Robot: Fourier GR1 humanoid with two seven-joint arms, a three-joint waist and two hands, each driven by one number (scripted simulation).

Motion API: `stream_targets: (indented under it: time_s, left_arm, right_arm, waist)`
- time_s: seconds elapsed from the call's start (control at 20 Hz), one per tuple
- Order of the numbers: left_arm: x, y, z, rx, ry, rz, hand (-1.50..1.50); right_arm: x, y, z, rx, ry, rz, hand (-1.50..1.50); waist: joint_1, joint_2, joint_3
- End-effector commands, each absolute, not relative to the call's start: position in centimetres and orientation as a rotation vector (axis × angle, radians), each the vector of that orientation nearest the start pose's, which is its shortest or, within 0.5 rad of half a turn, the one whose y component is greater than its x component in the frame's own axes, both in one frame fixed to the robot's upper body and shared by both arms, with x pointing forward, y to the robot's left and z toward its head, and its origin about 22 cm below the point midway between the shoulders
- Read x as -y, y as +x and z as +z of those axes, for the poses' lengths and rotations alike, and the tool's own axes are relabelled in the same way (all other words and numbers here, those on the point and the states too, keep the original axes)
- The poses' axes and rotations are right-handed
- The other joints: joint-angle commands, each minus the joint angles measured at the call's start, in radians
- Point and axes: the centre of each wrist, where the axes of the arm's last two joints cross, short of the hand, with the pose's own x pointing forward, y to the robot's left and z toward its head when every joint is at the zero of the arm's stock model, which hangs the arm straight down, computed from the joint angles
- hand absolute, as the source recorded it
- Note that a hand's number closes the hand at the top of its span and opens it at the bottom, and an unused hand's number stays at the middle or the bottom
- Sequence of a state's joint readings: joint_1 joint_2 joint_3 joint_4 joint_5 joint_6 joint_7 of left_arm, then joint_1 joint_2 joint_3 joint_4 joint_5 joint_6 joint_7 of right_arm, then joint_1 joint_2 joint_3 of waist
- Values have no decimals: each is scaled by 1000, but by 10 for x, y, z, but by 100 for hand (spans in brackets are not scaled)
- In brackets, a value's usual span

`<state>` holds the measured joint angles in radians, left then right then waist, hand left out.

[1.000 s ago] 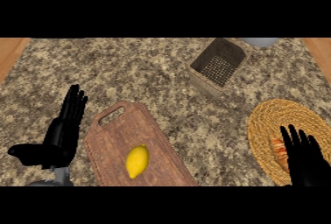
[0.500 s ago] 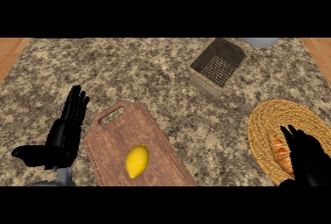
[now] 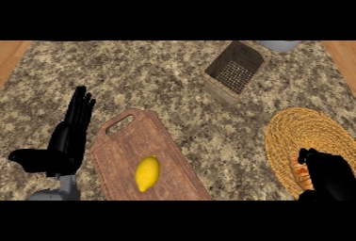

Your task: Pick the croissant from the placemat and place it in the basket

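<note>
Head view, one croissant [image 3: 300,172], one basket [image 3: 237,70]

Setting: kitchen, domestic in look.

Evidence:
- Worktop [image 3: 160,80] of speckled brown-grey stone, granite pattern, with wood-toned strips [image 3: 8,56] along its left and right sides.
- Wooden board [image 3: 122,146] with a handle slot lies on the worktop, and a whole lemon [image 3: 147,173] lies on the board. This is food-prep ware with produce.
- Round woven placemat [image 3: 306,132] at right carries a croissant [image 3: 301,172], partly hidden. This reads as table setting and baked food.
- Basket [image 3: 236,70] with a mesh bottom and tan walls sits at an angle on the far side.
- Grey vessel [image 3: 278,45], cut by the far edge; type cannot be told.
</note>
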<state>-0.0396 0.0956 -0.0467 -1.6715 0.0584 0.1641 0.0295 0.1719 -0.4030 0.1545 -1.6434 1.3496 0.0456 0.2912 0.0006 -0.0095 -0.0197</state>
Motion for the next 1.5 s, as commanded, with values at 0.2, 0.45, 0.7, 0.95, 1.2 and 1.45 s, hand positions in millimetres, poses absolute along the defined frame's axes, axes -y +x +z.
stream_targets:
  time_s: [0.2, 0.45, 0.7, 0.95, 1.2, 1.45]
  left_arm:
    - [-237, 245, 29, 1664, 90, 52, 0]
    - [-219, 253, 41, 1711, 11, -2, 0]
    - [-208, 256, 45, 1714, -44, -56, 0]
    - [-196, 261, 42, 1714, -81, -91, 0]
    - [-188, 264, 42, 1708, -85, -106, 0]
    - [-183, 265, 40, 1697, -95, -105, 0]
  right_arm:
    - [302, 179, -23, 871, -1332, 1365, 150]
    - [164, 255, 14, 838, -1136, 994, 150]
    - [147, 295, 55, 842, -1233, 807, 150]
    - [113, 328, 108, 964, -1270, 575, 150]
    - [75, 341, 165, 1177, -1273, 331, 150]
    - [43, 353, 222, 1319, -1304, 192, 150]
  waist:
    - [-5, 9, 20]
    - [103, 42, 23]
    - [165, 52, 24]
    - [203, 54, 22]
    - [216, 43, 19]
    - [209, 38, 15]
